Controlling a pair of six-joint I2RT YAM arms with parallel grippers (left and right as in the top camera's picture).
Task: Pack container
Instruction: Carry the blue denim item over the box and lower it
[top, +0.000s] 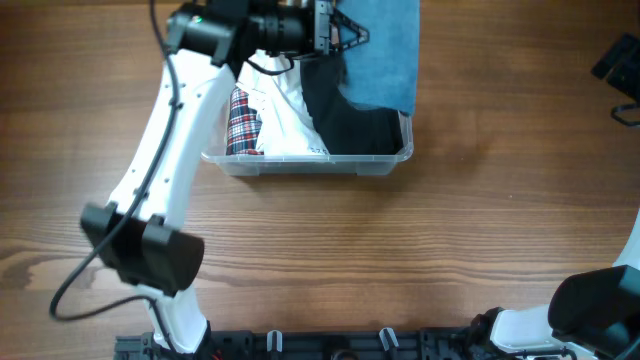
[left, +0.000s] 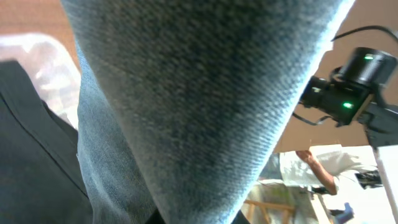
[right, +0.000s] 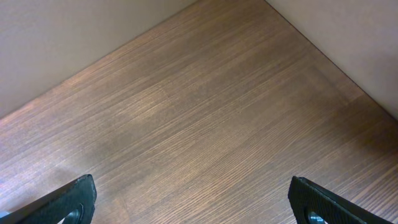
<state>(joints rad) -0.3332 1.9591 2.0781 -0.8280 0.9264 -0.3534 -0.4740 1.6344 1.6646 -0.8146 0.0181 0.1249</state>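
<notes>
At 12 o'clock overhead, blue denim cloth (top: 385, 50) cut off by the edge, container (top: 300, 165) far rim hidden under cloth and left arm (top: 170, 140), left fingers (top: 352, 36) hidden behind blurred denim in the wrist view, right fingers (right: 68, 202) cropped at 5 and 7 o'clock, right gripper (top: 622, 65) cropped at 2 o'clock

We see a brown wooden worktop (top: 480, 230), its grain running left to right. Near its far right corner hangs the right gripper (top: 622, 68), cut by the frame. A plain beige wall (right: 74, 37) borders the worktop.
</notes>
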